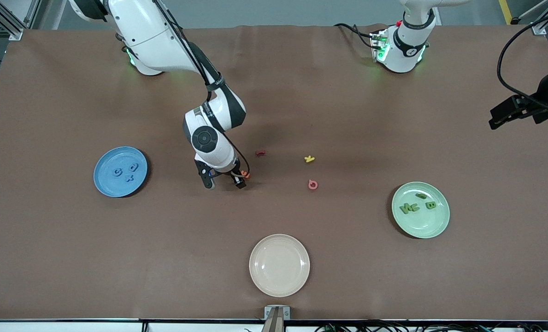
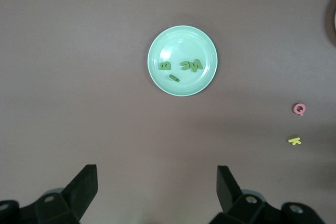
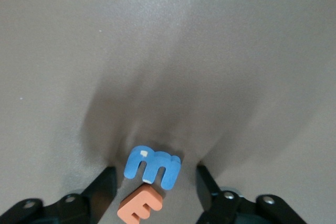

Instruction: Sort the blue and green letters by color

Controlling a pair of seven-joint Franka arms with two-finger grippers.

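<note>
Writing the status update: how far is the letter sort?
Done: three blue letters on the blue plate, four green letters on the green plate. In hand: right claw down at the table, fingers either side of the blue E, with the orange E beside it; no grip visible yet. Left: carry it to the blue plate. Left claw waits open, high over the table.

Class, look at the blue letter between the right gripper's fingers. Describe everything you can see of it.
The blue letter is a chunky mid-blue E of matte, foam-like material, with three short prongs and a small pale mark near one end. It lies flat on the brown table, between the fingers of the right gripper, which stand on either side without visibly pressing it. An orange E lies right against it, apparently touching.
</note>
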